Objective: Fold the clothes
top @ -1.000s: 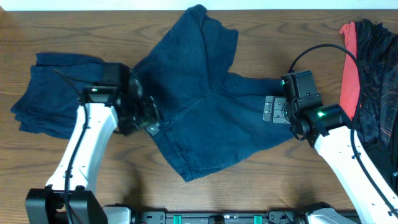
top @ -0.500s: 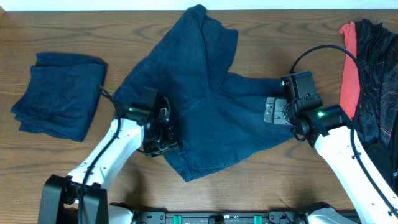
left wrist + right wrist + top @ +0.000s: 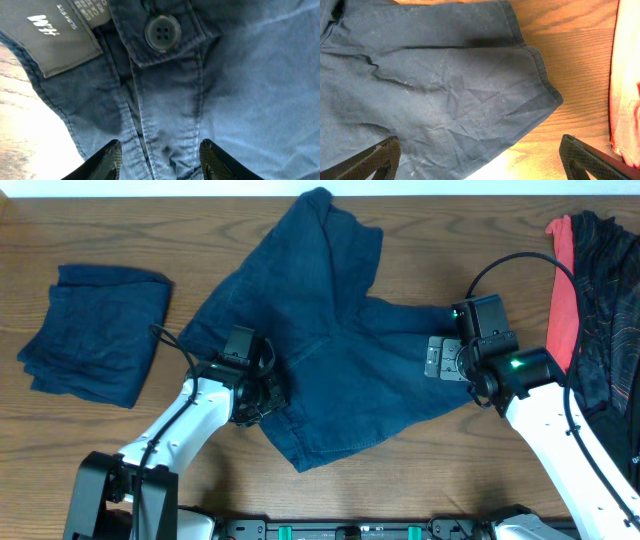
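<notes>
Dark navy shorts (image 3: 330, 340) lie spread on the wooden table, one leg toward the back, one toward the right. My left gripper (image 3: 262, 392) is open over the waistband at the fly; the left wrist view shows the button (image 3: 162, 32), a grey label (image 3: 65, 35) and the fly seam between my open fingers (image 3: 160, 157). My right gripper (image 3: 440, 360) is open wide over the right leg's hem (image 3: 540, 75), fingers (image 3: 480, 160) astride cloth and bare wood. A coral-red garment (image 3: 562, 290) and a blackish speckled garment (image 3: 605, 300) lie at the right edge.
A folded dark navy garment (image 3: 95, 330) lies at the left of the table (image 3: 200, 240). The coral-red cloth also shows at the right edge of the right wrist view (image 3: 625, 90). The table's front edge runs under both arm bases.
My left arm swung right from beside the folded garment to the shorts' waistband and settled over the fly. My right arm has not moved.
</notes>
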### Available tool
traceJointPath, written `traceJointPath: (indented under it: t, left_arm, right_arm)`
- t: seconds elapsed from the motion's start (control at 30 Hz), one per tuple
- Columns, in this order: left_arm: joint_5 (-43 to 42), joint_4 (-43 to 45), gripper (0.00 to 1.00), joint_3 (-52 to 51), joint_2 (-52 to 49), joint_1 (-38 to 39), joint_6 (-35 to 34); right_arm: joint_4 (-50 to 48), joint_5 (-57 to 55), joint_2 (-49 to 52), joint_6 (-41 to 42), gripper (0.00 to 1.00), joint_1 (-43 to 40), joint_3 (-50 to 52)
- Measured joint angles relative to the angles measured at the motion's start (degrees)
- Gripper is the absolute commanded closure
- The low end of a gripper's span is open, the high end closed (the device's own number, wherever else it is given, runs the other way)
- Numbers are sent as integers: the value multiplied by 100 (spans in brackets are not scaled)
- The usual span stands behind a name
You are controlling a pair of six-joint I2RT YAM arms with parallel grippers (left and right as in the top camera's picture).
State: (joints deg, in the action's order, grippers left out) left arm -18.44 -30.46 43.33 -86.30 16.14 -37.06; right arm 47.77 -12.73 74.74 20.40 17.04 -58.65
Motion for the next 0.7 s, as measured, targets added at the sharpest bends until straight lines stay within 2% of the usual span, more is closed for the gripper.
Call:
traceJointPath:
  t: [0.47,0.6,0.7]
  left_arm:
    - [61,592,49,-39,-372,0,-199]
    - [63,680,55,-39,-372,0,-212]
    - [59,636,55,-39,-372,0,-212]
  right_arm:
    - [0,0,0,0,1,0,0]
    - [0,0,0,0,1,0,0]
    - [-2,0,0,0,1,0,0]
